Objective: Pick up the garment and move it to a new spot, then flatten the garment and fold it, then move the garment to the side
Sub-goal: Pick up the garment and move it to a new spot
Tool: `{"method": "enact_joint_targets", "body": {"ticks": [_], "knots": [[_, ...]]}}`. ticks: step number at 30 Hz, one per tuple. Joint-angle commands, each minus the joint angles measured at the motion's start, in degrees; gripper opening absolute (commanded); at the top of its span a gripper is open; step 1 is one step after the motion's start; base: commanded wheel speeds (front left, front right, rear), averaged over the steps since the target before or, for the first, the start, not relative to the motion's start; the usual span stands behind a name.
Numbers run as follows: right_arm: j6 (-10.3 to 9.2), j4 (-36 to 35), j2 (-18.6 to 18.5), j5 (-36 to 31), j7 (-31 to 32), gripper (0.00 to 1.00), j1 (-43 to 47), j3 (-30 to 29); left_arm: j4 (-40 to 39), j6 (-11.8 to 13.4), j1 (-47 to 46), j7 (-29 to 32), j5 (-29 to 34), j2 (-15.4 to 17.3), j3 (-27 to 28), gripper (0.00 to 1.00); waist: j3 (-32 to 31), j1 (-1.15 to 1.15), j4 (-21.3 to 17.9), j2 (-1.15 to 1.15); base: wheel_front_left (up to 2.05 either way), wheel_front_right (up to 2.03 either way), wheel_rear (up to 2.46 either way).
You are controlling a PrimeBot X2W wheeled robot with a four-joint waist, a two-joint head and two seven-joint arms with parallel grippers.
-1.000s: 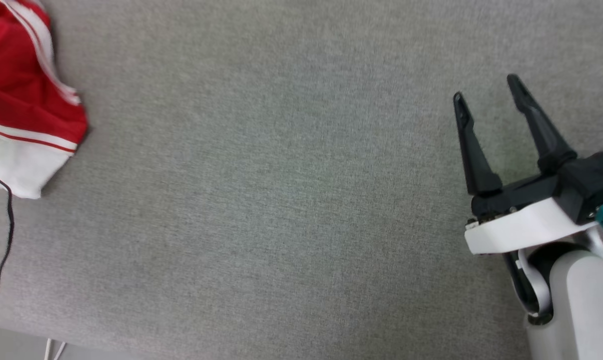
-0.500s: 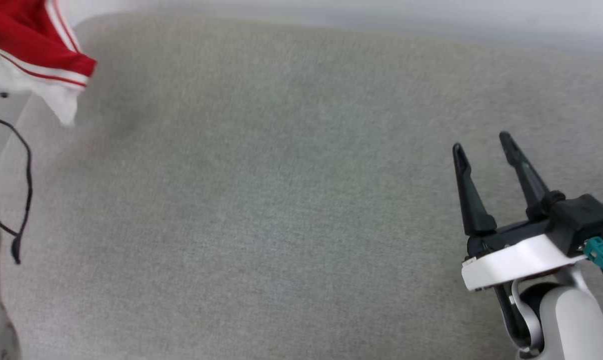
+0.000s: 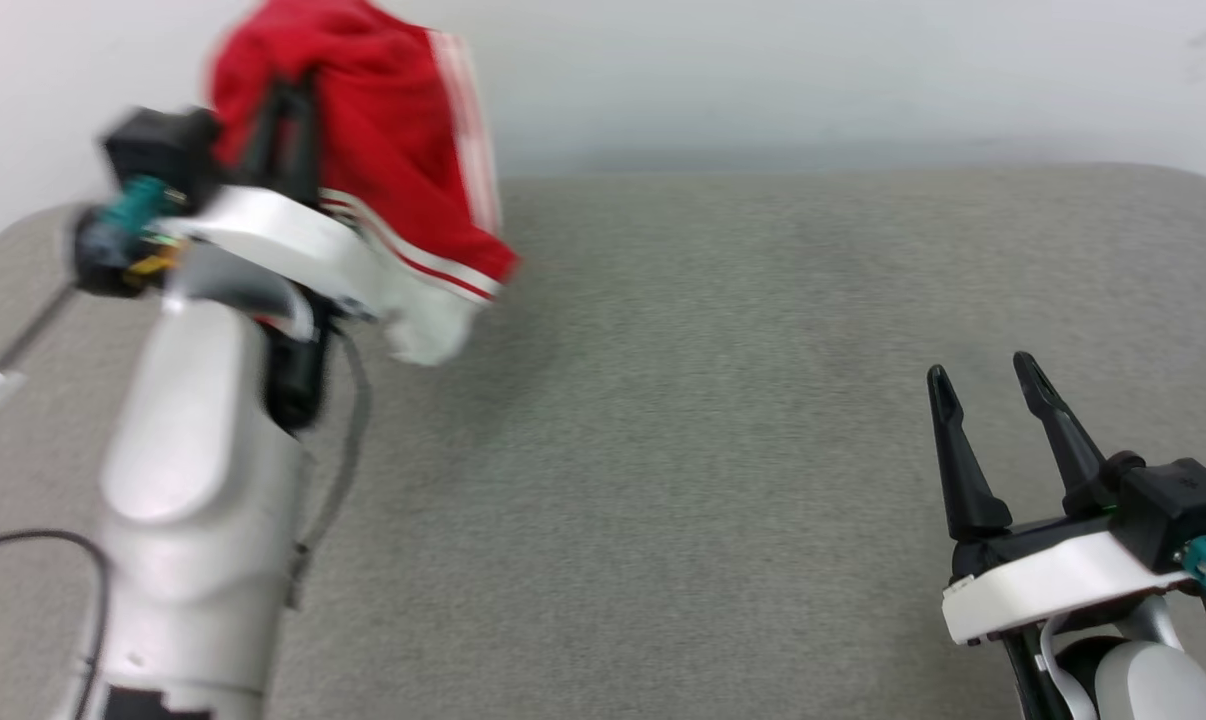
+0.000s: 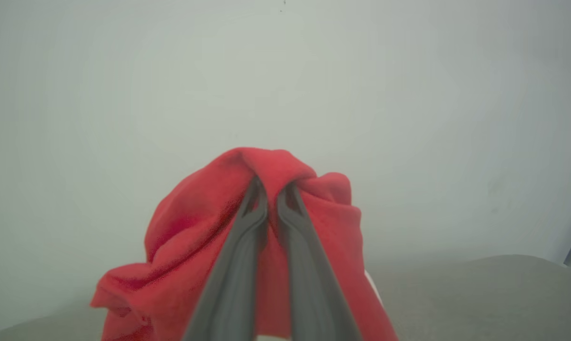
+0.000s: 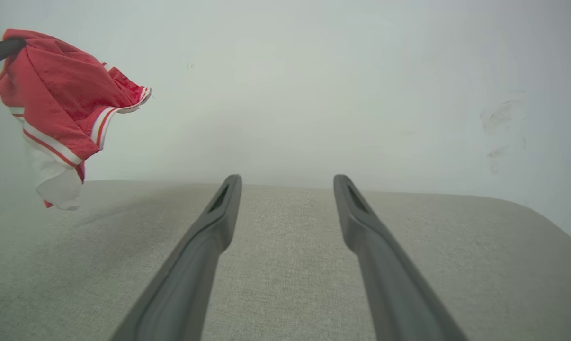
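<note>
The left gripper (image 4: 272, 187) is raised high over the far left part of the grey padded surface (image 3: 713, 400), and its two dark fingers are pressed almost together on a fold of the garment (image 4: 195, 222). Only a thin layer of red cloth sits between the tips, so the grip is narrow and firm. The rest of the garment (image 3: 393, 130) hangs down from this one point as a loose bundle. The white stripes run down its side and the white panel is at the bottom. From the right wrist view the garment (image 5: 53, 90) seems to hang free in the air in front of the pale wall (image 5: 314, 71), with its lowest white edge close above the surface; I cannot say for sure that it does not touch.

I think the arm holds it so high because the cloth is long and soft, and a low carry would drag it over the padding. This looks like the first step, the move to a new spot; flattening and folding are not yet begun.

The right gripper (image 3: 981, 370) is raised at the near right, wide open and empty, well apart from the garment. Probably it waits there so the middle is free for laying the cloth down, and so it can help with spreading.
</note>
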Motion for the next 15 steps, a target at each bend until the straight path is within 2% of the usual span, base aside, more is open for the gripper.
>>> {"method": "enact_joint_targets", "body": {"ticks": [1, 4, 9, 15], "knots": [[-0.02, -0.3, 0.2, 0.1, 0.1, 1.0, 0.7, -0.1, -1.2, -0.2, 1.4, 0.2, -0.1, -0.7, -0.5, 0.0, -1.0, 0.01, -2.4, 0.0, 0.0, 0.0, 0.0], [-0.02, -1.1, 0.2, 0.5, 0.2, 1.0, 1.3, -0.5, -7.3, -0.4, 6.0, 2.1, -0.5, -3.6, -3.4, 0.0, -0.3, 0.01, -4.3, 0.0, 0.0, 0.0, 0.0], [-0.02, -1.8, 0.2, 1.2, -0.1, 1.0, 1.6, -1.0, -14.9, -0.7, 14.9, 4.9, -1.1, -6.5, -9.1, 0.0, 1.6, 0.01, -6.6, 0.0, 0.0, 0.0, 0.0], [-0.02, -1.4, 0.2, 2.0, -0.8, 1.0, 1.0, -1.1, -16.9, -0.6, 25.6, 7.5, -2.4, -7.9, -16.3, 0.0, 4.2, 0.01, -7.3, 0.0, 0.0, 0.0, 0.0]]}}
